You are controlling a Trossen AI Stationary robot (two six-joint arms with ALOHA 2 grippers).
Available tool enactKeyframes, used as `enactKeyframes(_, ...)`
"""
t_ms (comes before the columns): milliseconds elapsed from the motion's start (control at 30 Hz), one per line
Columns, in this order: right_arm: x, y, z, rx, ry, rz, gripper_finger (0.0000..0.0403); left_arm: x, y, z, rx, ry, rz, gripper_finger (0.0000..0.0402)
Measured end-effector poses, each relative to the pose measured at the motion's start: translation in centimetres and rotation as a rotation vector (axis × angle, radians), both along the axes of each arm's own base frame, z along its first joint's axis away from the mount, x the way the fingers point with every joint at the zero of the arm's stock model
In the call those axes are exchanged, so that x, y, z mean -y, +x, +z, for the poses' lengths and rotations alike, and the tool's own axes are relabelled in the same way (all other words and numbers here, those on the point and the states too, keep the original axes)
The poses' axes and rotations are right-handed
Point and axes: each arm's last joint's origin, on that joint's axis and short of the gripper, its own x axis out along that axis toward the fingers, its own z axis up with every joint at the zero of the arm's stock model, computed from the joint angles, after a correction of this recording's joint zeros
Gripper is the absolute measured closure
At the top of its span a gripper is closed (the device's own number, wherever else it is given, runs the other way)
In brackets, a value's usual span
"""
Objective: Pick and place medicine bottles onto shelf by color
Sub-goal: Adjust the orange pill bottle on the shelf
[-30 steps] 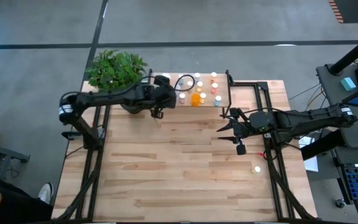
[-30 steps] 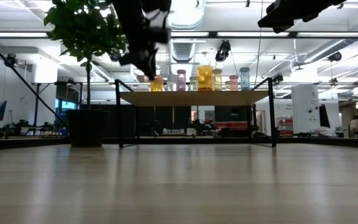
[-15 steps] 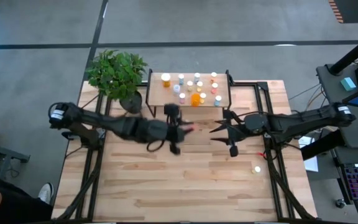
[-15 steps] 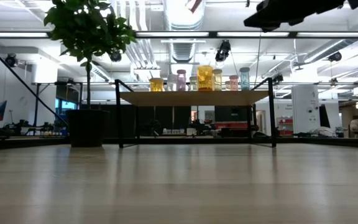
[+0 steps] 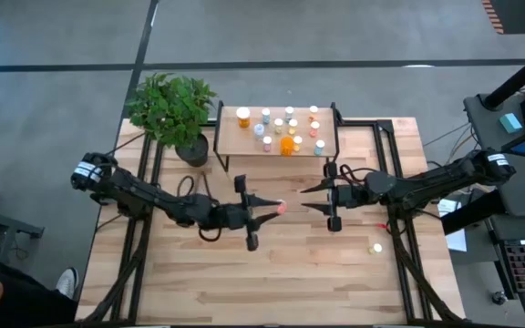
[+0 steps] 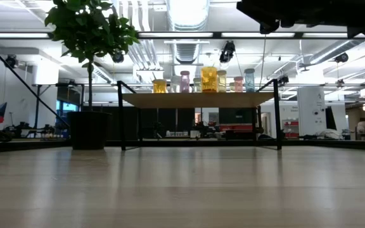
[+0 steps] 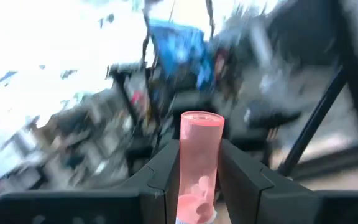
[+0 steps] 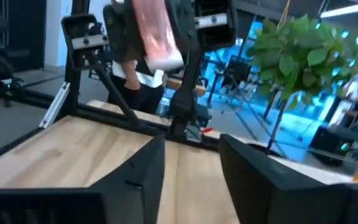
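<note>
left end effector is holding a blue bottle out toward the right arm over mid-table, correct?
Not blue. The bottle in the left end effector is pink, as the left wrist view shows. The rest holds: it is held out over mid-table toward the right end effector.

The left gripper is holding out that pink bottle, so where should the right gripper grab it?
Judging by its pose, take the pink bottle by the free end jutting past the left gripper, approaching head-on from the right gripper side. The fingers already cover the body's sides, and the open right gripper faces it.
</note>
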Motion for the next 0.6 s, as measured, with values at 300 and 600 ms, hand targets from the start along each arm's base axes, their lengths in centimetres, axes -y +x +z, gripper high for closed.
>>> enactKeyframes(300,-0.6,2.8,1.0,-0.014,0.061,0.028,0.0173,0.0,-1.0,-1.8,0.21,0.011,-0.142,0.0324)
enactKeyframes(600,-1.0,4.2,0.9,-0.034,0.032,0.066,0.0136,-0.4,0.3,-4.0,0.131,0.033,-0.093,0.0324)
